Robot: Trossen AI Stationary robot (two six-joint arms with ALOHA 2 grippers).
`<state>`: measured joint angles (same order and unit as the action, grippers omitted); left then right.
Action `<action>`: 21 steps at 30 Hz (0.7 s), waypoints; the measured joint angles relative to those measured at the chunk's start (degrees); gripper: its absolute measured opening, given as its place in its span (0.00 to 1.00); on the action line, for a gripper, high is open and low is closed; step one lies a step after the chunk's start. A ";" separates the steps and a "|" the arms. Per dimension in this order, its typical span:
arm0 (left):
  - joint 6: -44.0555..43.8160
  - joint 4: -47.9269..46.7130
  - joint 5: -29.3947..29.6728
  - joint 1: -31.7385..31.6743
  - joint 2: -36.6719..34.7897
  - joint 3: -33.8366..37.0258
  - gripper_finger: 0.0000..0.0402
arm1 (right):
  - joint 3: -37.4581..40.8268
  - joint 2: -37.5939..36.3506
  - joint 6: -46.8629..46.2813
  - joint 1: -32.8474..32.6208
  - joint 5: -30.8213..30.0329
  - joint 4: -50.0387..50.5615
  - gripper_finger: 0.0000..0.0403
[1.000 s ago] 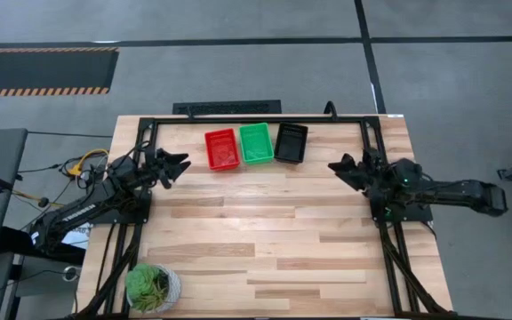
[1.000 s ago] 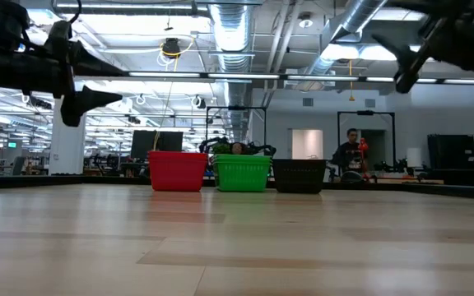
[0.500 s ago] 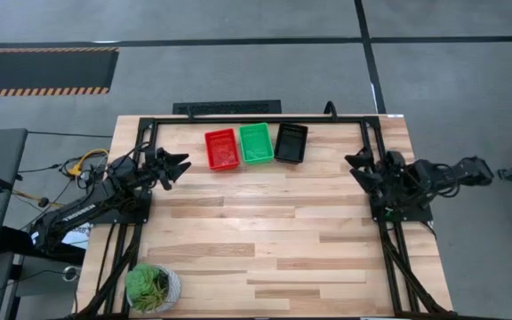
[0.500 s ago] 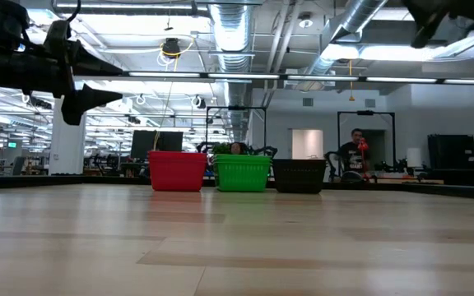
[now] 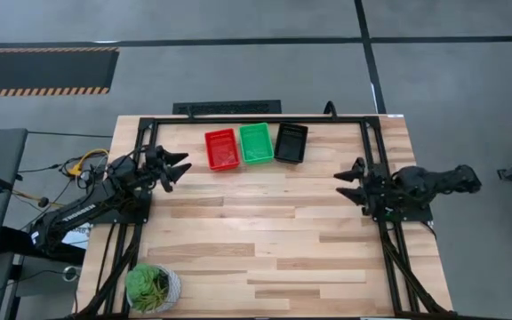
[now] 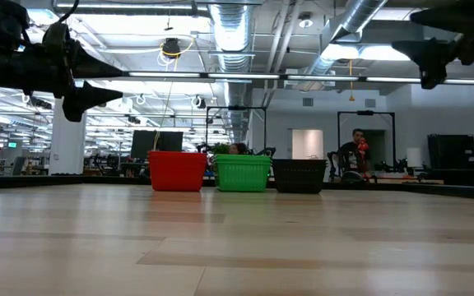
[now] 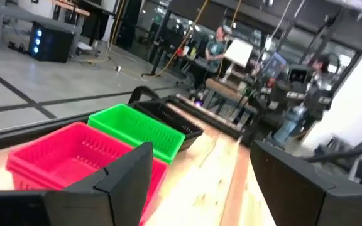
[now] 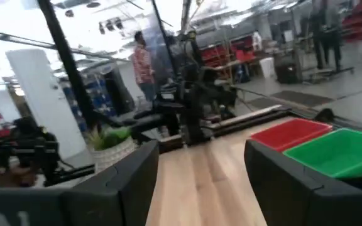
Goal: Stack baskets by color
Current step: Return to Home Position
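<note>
My right pincer [image 5: 345, 184] hangs wide open and empty over the right edge of the table [image 5: 265, 240]; my left pincer [image 5: 180, 168], likewise open and empty, waits at the left. The red baskets [image 5: 222, 148], green baskets [image 5: 257, 142] and black baskets [image 5: 291, 142] stand stacked side by side at the far edge. Folding home, I judge I should draw back slowly, high, away from that row.

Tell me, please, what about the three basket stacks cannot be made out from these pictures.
- How many baskets are in the red stack, the green stack and the black stack: the high view looks straight down on them, and in the low view the layers are too small to count.
- Black stack, left wrist view: mostly hidden behind the green stack.
- Potted plant, right wrist view: blurred.
</note>
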<state>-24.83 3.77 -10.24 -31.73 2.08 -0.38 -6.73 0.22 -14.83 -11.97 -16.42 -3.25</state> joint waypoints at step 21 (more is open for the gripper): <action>7.58 2.77 -10.35 3.76 -0.25 0.00 0.64 | 6.28 1.89 -1.19 7.30 7.50 -0.88 0.65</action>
<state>-17.25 6.54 -20.59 -27.97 1.83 -0.38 -0.45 2.11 -16.02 -4.67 -8.92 -4.13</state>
